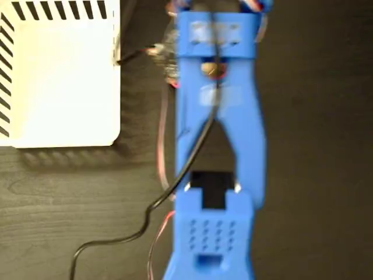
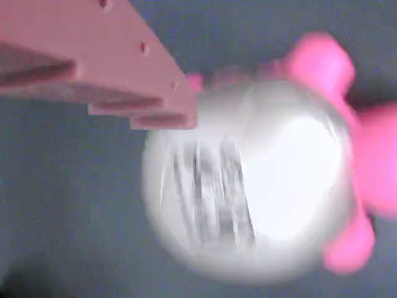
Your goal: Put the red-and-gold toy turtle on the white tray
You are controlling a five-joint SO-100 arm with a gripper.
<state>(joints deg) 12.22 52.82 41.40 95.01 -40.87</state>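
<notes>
In the wrist view the red-and-gold toy turtle (image 2: 248, 186) fills most of the frame, blurred. Its shiny domed shell carries dark code marks, and its head and feet show pinkish at the right. It lies on the dark table just below one gripper finger (image 2: 124, 68), which reaches in from the upper left; the other finger is out of frame and nothing is held. In the fixed view the blue arm (image 1: 215, 146) stretches from the bottom to the top edge and covers the turtle and the fingers. The white tray (image 1: 58, 81), with black stripes along its edges, lies at the upper left, empty.
A black cable (image 1: 140, 227) and thin red wires (image 1: 160, 151) trail over the dark wooden table left of the arm, between it and the tray. Bare dark table lies right of the arm.
</notes>
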